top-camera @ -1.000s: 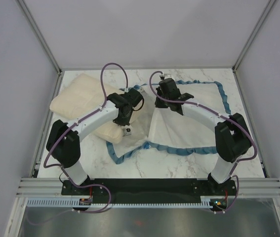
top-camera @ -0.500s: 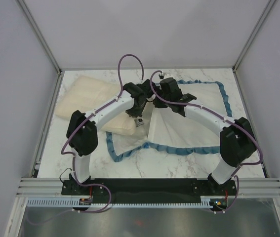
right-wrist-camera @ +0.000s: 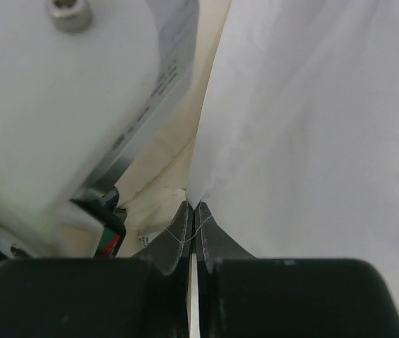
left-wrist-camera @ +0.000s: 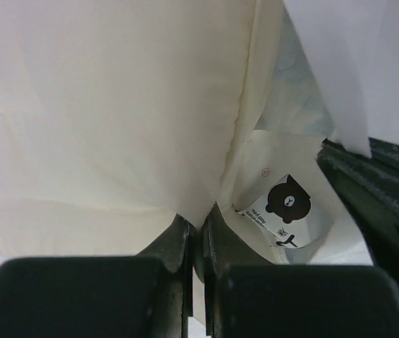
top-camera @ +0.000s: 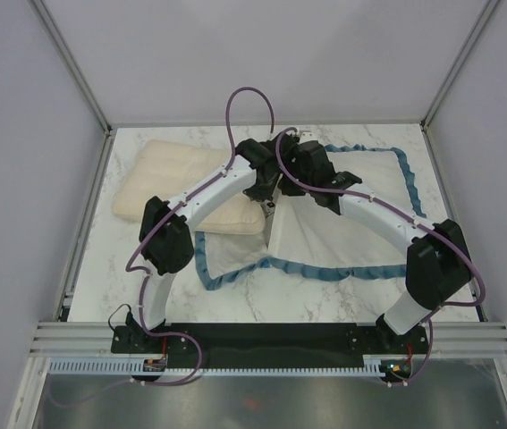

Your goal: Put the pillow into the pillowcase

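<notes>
**Pillow** [top-camera: 181, 183]: cream and quilted, lying on the marble tabletop [top-camera: 137, 286] at the upper left of the overhead frame. Its right end reaches the pillowcase mouth near frame centre. A sewn-in label [left-wrist-camera: 283, 211] with a bear print hangs at that end.

**Pillowcase** [top-camera: 342, 232]: spread flat centre-right, white inner face up, with a blue ruffle round the border. Part of its lower layer spreads leftward, below the pillow in the frame.

**Left pincer** [left-wrist-camera: 198, 232]: clenched on the pillow's seamed edge.

**Right pincer** [right-wrist-camera: 192, 218]: clenched on a fold of the pillowcase's white cloth, crowded close against the left arm's wrist.

**Hazards, as judged:**
- The pillow is pinched only by a thin seam, so a hard push could let the cloth slip free.
- If the lifted layer sags, the plump end may ride over the opening instead of into it.
- The two wrists are tightly packed and could knock together.
- The loose lower layer may bunch and drag along.
</notes>
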